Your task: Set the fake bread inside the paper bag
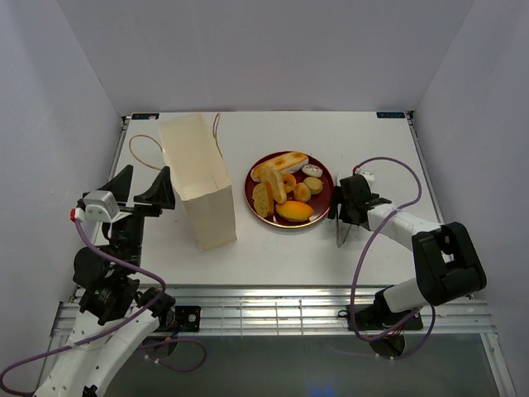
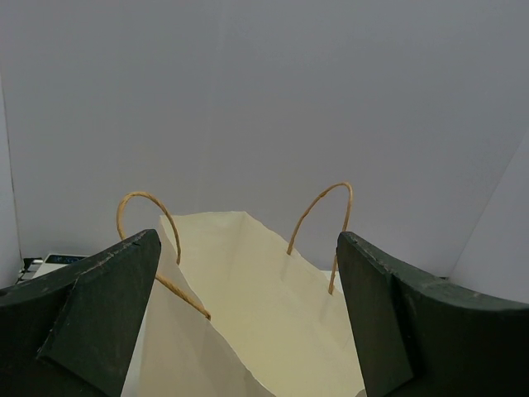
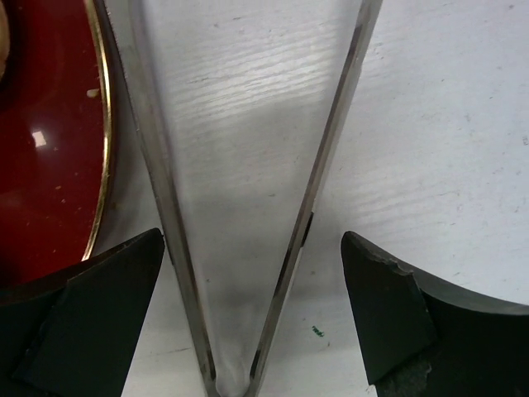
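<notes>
The paper bag (image 1: 198,186) stands upright at left-centre, cream with brown cord handles, its mouth open; the left wrist view looks into it (image 2: 264,314). The fake bread lies on a dark-red plate (image 1: 250,197): a baguette (image 1: 285,161), an orange oval roll (image 1: 293,211), a slice (image 1: 263,198) and small donuts (image 1: 288,182). My left gripper (image 1: 142,192) is open and empty just left of the bag, also seen in its wrist view (image 2: 248,273). My right gripper (image 1: 340,205) is open just right of the plate, straddling metal tongs (image 3: 326,165) on the table; its wrist view (image 3: 252,248) shows the jaws apart from them.
The tongs (image 1: 341,230) lie on the white table beside the plate's right rim (image 3: 50,149). White walls enclose the table on three sides. A metal rail runs along the near edge by the arm bases.
</notes>
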Robot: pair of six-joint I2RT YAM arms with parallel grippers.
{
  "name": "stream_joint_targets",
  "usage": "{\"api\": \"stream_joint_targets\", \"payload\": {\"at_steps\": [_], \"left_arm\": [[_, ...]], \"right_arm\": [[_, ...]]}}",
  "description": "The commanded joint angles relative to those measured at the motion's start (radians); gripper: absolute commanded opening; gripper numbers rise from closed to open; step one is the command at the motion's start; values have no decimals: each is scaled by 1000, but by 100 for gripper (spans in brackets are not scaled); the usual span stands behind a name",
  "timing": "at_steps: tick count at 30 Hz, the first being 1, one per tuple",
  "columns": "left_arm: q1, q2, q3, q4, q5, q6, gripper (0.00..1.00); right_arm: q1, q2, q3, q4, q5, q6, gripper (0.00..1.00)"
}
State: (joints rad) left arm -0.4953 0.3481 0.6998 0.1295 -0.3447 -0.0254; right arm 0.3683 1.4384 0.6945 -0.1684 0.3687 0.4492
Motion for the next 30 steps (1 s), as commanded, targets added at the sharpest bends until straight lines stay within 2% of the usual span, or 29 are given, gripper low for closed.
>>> {"api": "stream_joint_targets", "payload": {"at_steps": [1, 7, 16, 19, 26, 30], "left_arm": [[-8, 11, -6, 2, 0, 10, 98], [-9, 19, -5, -2, 9, 8, 98], [-12, 26, -8, 2, 7, 13, 98], [-12, 28, -6, 1, 10, 13, 98], [-15, 29, -6, 2, 15, 16, 98], [-19, 25, -8, 2, 15, 18, 98]], "right_arm": [[-23, 20, 42, 36, 22, 2, 94], [-29, 63, 48, 49, 22, -4, 99], [-43, 103, 74, 53, 27, 9, 100], [-45, 111, 86, 53, 18, 13, 91], [-48, 126, 99, 47, 1, 22, 88], [-46, 131, 105, 21, 22, 20, 84]]}}
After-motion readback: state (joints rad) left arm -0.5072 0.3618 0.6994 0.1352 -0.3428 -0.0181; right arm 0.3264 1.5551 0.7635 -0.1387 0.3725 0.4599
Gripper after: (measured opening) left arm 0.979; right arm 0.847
